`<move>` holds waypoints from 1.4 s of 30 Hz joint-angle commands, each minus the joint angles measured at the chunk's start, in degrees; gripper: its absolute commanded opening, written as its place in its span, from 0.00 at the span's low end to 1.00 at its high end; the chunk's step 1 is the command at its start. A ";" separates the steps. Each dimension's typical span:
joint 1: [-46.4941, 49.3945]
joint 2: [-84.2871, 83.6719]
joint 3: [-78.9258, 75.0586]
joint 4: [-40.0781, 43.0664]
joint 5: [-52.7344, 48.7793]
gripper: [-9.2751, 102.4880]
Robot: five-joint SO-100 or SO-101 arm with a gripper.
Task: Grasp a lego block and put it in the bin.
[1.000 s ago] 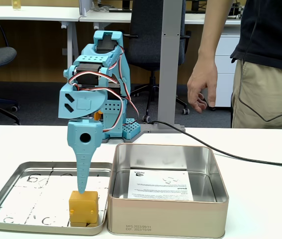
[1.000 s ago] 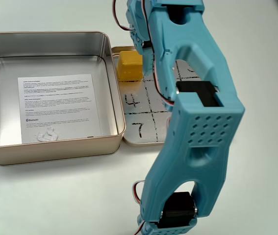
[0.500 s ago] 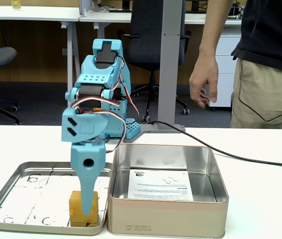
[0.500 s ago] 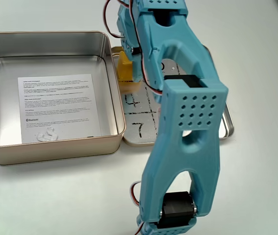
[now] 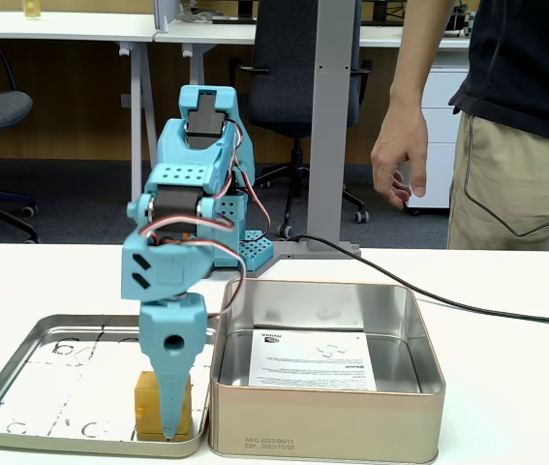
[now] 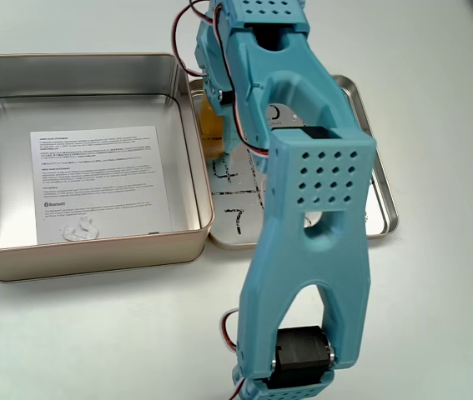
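- Person's hand (image 5: 397, 160) hangs behind the table; black cable (image 5: 468, 307) trails past the bin (image 5: 324, 426).
- Gripper (image 5: 169, 431) down over lego block (image 5: 150, 407); jaw state unclear.
- Block sits at the shallow lid tray's (image 5: 22, 387) corner beside the shiny bin.

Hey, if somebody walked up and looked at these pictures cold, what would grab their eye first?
Probably the bright blue arm, its gripper lowered over the lego block in the shallow lid tray with black markings. Next, the bin, a deep silver tin touching the tray, with a printed paper on its bottom. Behind the table stands a person, one hand hanging loosely.
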State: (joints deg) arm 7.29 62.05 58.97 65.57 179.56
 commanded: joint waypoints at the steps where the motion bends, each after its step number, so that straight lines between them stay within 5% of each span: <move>1: 0.70 1.23 -1.93 -0.18 -0.53 0.35; 11: 0.70 0.35 -1.93 0.18 -0.70 0.33; 21: 0.97 3.69 -2.02 6.33 -0.70 0.09; 34: 2.37 21.09 -5.80 13.36 0.88 0.08; 42: -5.54 34.19 -7.21 18.72 1.41 0.08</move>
State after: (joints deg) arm 4.13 89.38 53.09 82.62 179.65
